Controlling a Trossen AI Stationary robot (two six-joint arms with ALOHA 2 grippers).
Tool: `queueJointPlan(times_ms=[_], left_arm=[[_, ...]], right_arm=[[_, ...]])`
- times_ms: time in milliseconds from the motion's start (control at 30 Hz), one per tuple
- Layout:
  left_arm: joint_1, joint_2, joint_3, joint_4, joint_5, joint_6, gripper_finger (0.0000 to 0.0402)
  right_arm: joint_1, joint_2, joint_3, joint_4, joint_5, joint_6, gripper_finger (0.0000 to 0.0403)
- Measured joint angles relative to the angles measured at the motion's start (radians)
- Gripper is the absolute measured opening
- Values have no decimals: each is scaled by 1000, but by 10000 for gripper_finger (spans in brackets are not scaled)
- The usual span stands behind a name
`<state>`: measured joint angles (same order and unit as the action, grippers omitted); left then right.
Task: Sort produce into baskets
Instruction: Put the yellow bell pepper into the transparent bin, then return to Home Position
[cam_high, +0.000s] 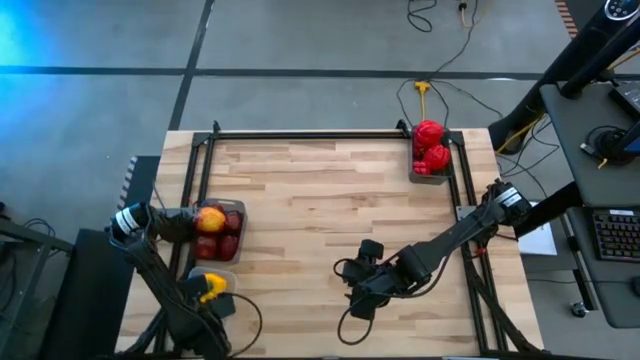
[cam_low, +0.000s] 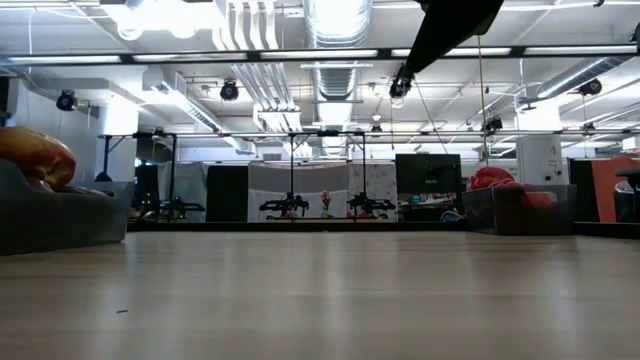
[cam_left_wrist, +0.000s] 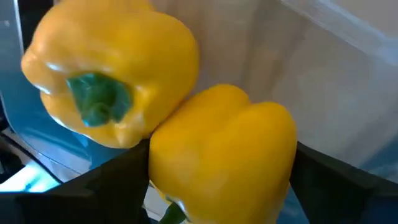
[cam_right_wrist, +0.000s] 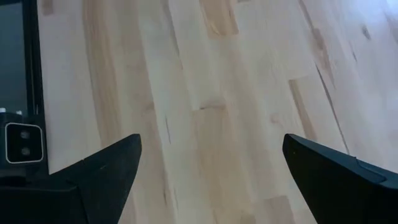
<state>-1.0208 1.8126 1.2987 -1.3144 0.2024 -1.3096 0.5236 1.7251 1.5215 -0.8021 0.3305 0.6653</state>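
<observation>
My left gripper (cam_high: 210, 291) is at the table's near left corner, down in the clear plastic tub (cam_high: 196, 273). It is opening around a yellow pepper (cam_left_wrist: 224, 155). A second yellow pepper (cam_left_wrist: 112, 68) with a green stem lies in the tub, touching the first one. My right gripper (cam_high: 357, 286) is open and empty over bare wood (cam_right_wrist: 211, 112) near the table's front middle. A dark grey tray (cam_high: 238, 226) at the left holds maroon round ones with a red-and-yellow fruit (cam_high: 210, 218) on top. Another dark tray (cam_high: 447, 172) at the far right holds red peppers (cam_high: 431, 146). My left gripper has the yellow pepper between its two opening fingers (cam_left_wrist: 112, 183). The pepper fills the gap between them. It leans against the second pepper in the tub. Whether its underside rests on the tub floor is hidden.
A black frame (cam_high: 300, 135) runs along the table's far and side edges. The wide middle of the wooden table (cam_high: 320, 200) is bare. In the low view the left tray (cam_low: 60, 215) and the right tray (cam_low: 520, 210) stand at either side.
</observation>
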Motion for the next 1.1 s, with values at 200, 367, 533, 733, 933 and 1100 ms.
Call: queueJointPlan(times_ms=[200, 367, 533, 733, 933, 1100], left_arm=[[0, 0, -38, 1, 24, -17, 381], [0, -1, -22, -34, 51, -17, 395], [3, -3, 8, -67, 77, -16, 393], [14, -3, 148, -84, 88, -44, 394], [82, -3, 369, -238, -151, -187, 377], [205, -16, 467, -257, -443, -127, 343]], right_arm=[[-8, -19, 0, -2, -114, 32, 384], [-36, -47, 0, -14, -201, 21, 384], [-72, -102, 0, -8, -204, -50, 384], [-106, -206, 0, -10, -235, -169, 384], [-108, -339, 0, 59, -221, -334, 382], [-120, -425, -11, 140, -216, -488, 330]])
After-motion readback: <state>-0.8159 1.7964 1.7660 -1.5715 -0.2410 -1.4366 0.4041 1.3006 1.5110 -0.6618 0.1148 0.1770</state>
